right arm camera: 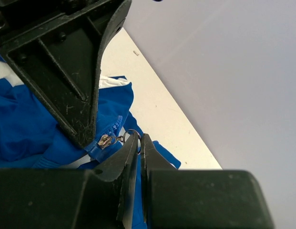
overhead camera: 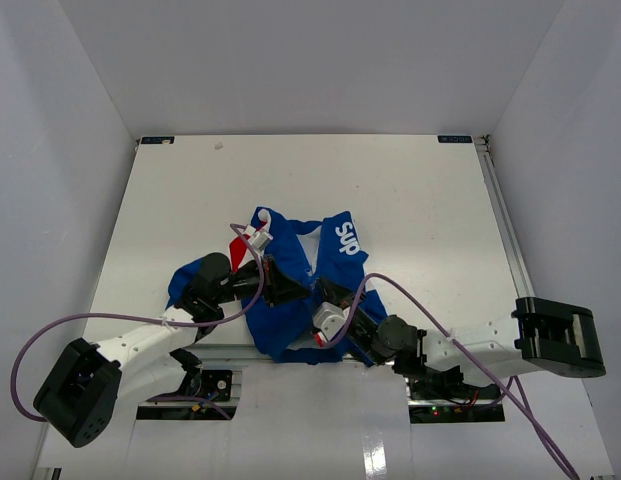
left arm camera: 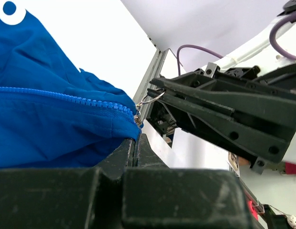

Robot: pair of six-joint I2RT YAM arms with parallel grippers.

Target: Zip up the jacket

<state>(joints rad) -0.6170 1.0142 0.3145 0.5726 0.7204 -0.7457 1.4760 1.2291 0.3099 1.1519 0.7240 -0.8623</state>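
The royal-blue jacket [overhead camera: 290,255] with white "Sup" lettering lies crumpled near the table's front edge. My left gripper [overhead camera: 295,291] is shut on the blue fabric at the end of the zipper; in the left wrist view [left arm camera: 135,141] the fabric [left arm camera: 52,129] sits pinched at its tips, just below the zipper teeth [left arm camera: 76,99]. My right gripper [overhead camera: 322,300] is shut on the metal ring pull [right arm camera: 133,134] of the zipper slider [right arm camera: 106,140]. In the right wrist view [right arm camera: 139,141] the ring sits between its tips. The two grippers almost touch.
The table's front edge [overhead camera: 230,350] runs just under the jacket. A metal rail [overhead camera: 502,225] runs along the table's right side. Purple cables [overhead camera: 50,335] loop by both arms. White walls enclose the table.
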